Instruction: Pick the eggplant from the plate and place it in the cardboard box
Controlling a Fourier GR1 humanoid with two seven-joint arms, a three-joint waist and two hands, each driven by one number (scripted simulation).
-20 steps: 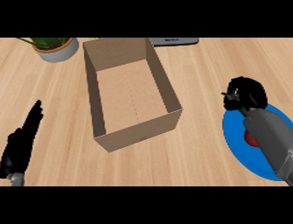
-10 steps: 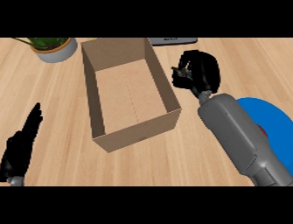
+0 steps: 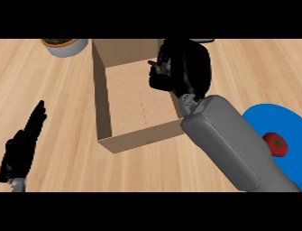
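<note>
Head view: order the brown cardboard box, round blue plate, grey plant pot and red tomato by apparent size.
1. Brown cardboard box.
2. Round blue plate, partly hidden.
3. Grey plant pot and red tomato: unsure, pot is cropped.

The cardboard box [image 3: 102, 99] stands mid-counter [image 3: 40, 81], reaching towards the far edge, with a plant pot [image 3: 65, 46] just left of its far-left corner. The plate [image 3: 296, 131] lies right of the box near the counter's right edge, a tomato [image 3: 275, 144] on it. The right hand [image 3: 186, 67] is above the box's right wall, the eggplant [image 3: 158, 80] in it over the box's inside, and the left hand [image 3: 23, 146] is near the front-left corner.
</note>
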